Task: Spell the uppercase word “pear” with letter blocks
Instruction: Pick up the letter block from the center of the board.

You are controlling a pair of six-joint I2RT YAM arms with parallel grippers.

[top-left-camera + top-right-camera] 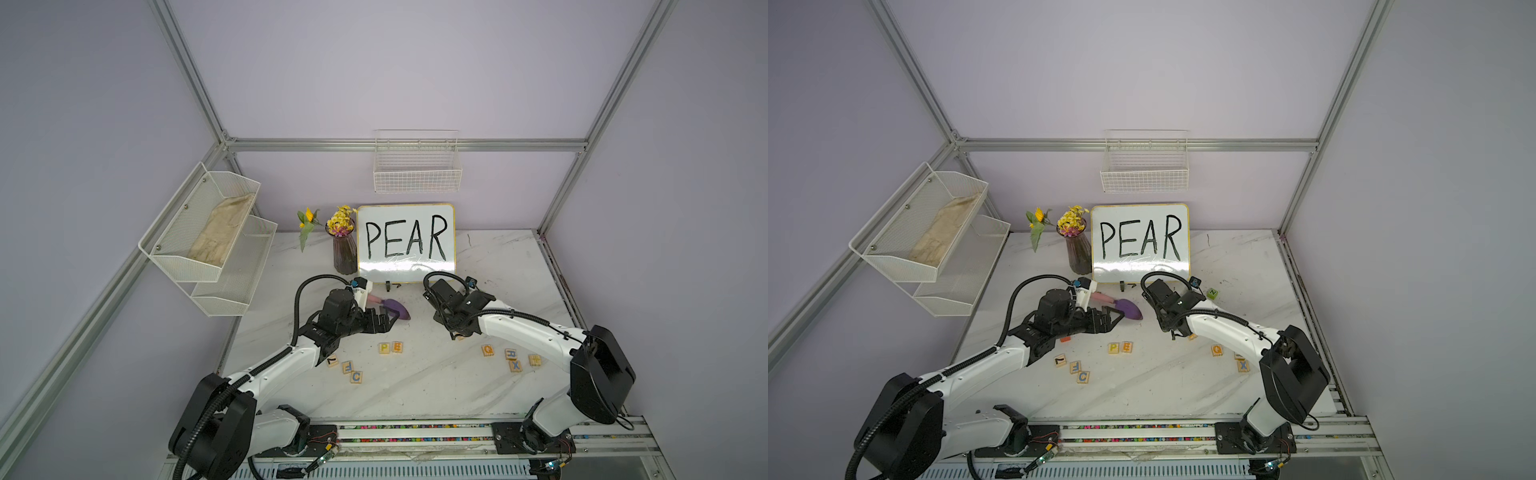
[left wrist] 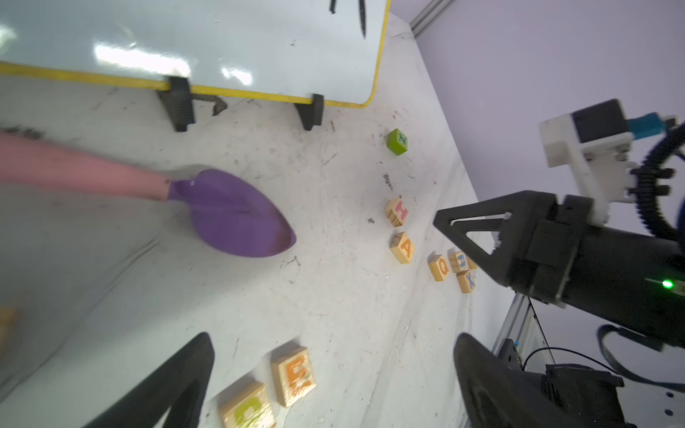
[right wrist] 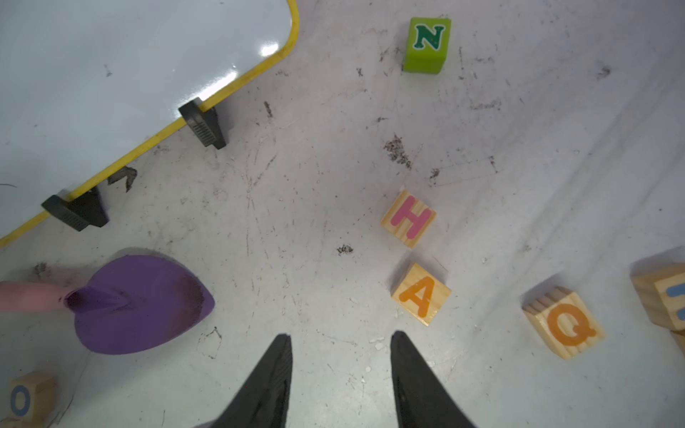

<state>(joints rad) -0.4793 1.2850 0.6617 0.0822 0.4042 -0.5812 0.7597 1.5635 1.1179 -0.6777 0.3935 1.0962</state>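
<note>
Currently: the P block [image 1: 384, 348] and E block [image 1: 397, 346] lie flat on the desk [image 1: 415, 386], side by side with a small gap between them and reading P then E. They are well in front of the board [image 1: 405, 241], roughly below its written P and E. The A block [image 3: 420, 294] lies letter up in front of the board's R-end corner, just beside the H block [image 3: 407, 218] but apart from it. The R block [image 1: 510, 354] lies further out past that same end of the board, close to the Q block [image 1: 487, 350] and X block [image 1: 515, 365]. The left hand [image 1: 388, 322] is between the board and the P–E pair, just beside the scoop [image 1: 395, 307]. Its fingers are spread wide and hold nothing, and in the left wrist view the pair shows in the gap between them. The right hand [image 3: 341, 335] has its fingers partly apart with only bare desk in the gap, so nothing is held. The A block is near one fingertip and not touching it.
</note>
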